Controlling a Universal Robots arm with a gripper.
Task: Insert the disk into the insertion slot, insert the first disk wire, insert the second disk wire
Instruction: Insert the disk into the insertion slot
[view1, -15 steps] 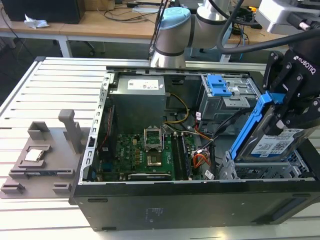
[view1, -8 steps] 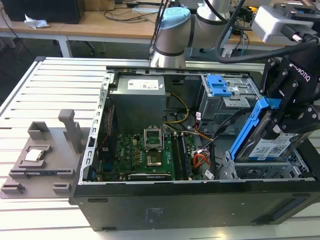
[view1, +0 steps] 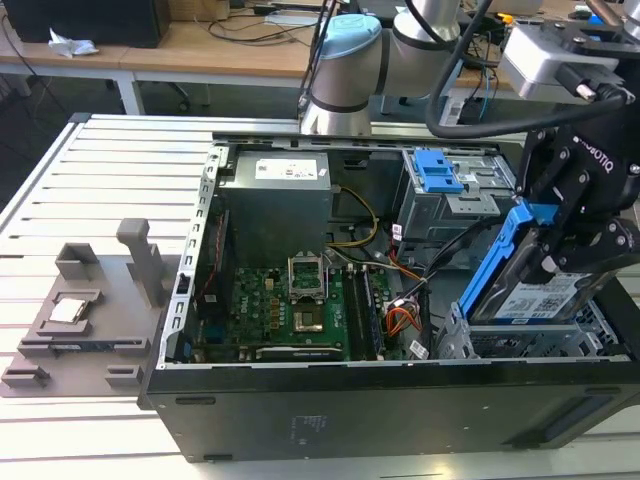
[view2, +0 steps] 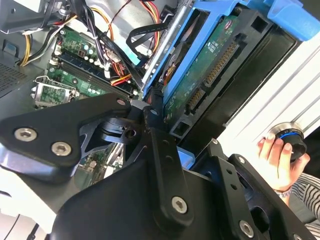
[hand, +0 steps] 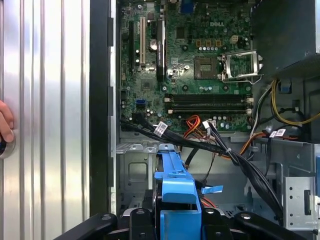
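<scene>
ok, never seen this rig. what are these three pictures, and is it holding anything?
One robot arm works over an open computer case on a slatted metal table. The exterior view comes from a camera off the arm; both wrist views come from cameras riding on the arm. The gripper is shut on the disk, a silver drive in a blue carrier, held tilted over the insertion slot, a perforated metal cage. On the exterior view's left a grey fixture lies on the table. In the second wrist view a person's hand rests on a round button.
</scene>
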